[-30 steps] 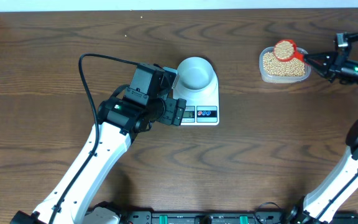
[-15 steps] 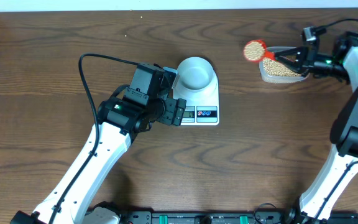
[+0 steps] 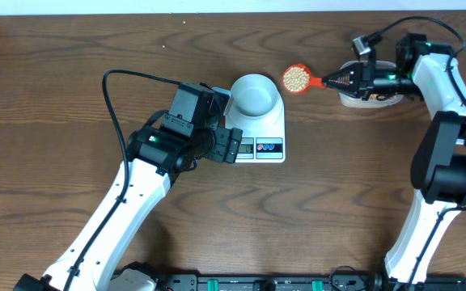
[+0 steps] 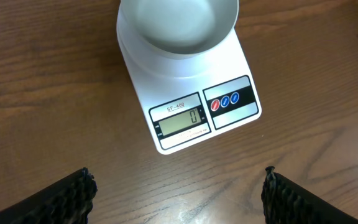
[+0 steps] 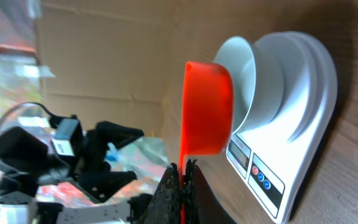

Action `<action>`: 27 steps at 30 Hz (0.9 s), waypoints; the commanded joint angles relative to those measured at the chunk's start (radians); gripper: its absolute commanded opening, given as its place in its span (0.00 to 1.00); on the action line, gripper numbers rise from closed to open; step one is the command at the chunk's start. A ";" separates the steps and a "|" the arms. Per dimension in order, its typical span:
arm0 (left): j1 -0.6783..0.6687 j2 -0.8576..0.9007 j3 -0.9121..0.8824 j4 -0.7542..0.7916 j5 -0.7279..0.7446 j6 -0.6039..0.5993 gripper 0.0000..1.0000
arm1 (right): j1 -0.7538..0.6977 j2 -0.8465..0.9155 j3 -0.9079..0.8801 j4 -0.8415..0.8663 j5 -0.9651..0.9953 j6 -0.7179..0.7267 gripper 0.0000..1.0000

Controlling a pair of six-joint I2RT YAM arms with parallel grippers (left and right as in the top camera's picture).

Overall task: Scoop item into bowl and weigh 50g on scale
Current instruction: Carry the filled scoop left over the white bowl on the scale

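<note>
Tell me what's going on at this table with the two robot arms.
The right claw is shut on the handle of a red scoop heaped with tan beans, held in the air between the clear tub and the white bowl. The bowl sits empty on the scale, whose display reads 0, so nothing has been poured yet. The left claw hovers open over the table beside the scale's display end, touching nothing.

Seemingly open gap between scoop [image 3: 297, 78] and bowl [image 3: 254, 94]; left arm [image 3: 168, 145] crowds scale [image 3: 270, 126].
</note>
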 commanded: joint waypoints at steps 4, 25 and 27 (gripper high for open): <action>0.005 -0.020 -0.006 -0.002 0.008 0.011 0.88 | 0.075 -0.155 0.003 0.035 0.151 0.088 0.01; 0.005 -0.020 -0.006 -0.002 0.008 0.010 0.88 | 0.307 -0.188 0.002 0.285 0.557 0.338 0.01; 0.005 -0.020 -0.006 -0.002 0.008 0.010 0.88 | 0.320 -0.188 0.002 0.285 0.584 0.338 0.01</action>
